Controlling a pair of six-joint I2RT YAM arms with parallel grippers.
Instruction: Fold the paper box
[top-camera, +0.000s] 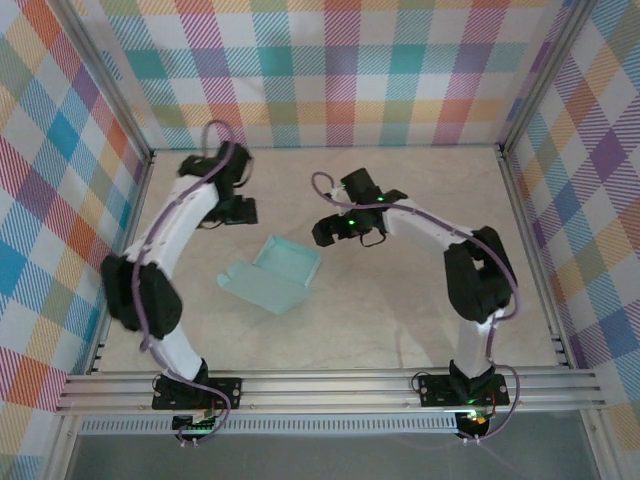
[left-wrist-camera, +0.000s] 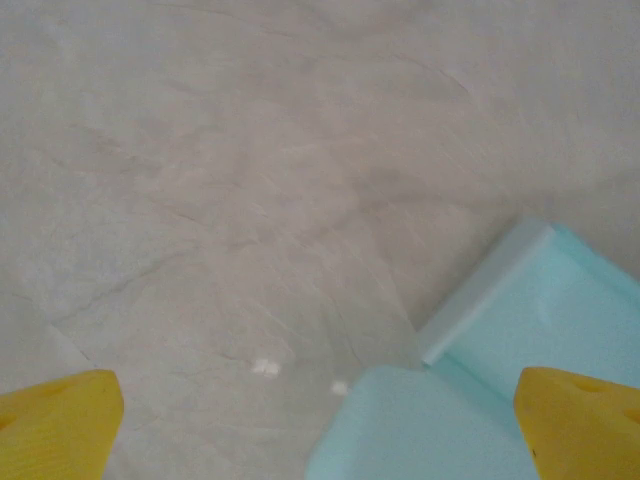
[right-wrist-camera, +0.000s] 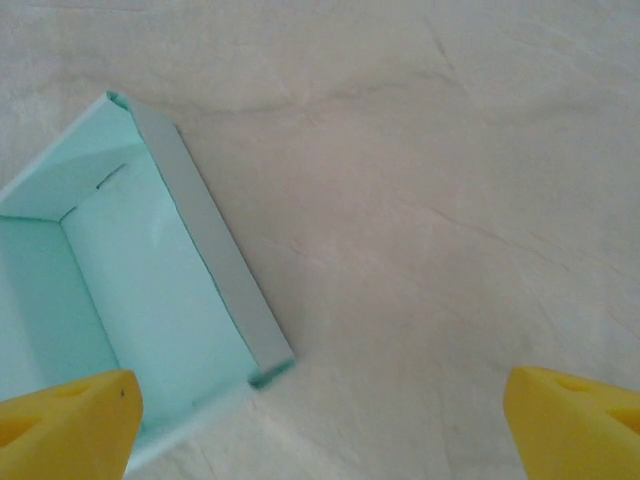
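Top external view gives us the pale mint thin-card paper box lying partly folded near the middle of the beige marbled tabletop, a flat flap spread toward the near left and a shallow tray with raised walls at its far right. From the right wrist we look into that tray, its side walls upright. The left gripper hangs beyond the box's left side, its yellow fingers spread wide and holding nothing. The right gripper sits just beyond the tray's far corner, its yellow fingers likewise parted and empty. Plaid walls enclose the table.
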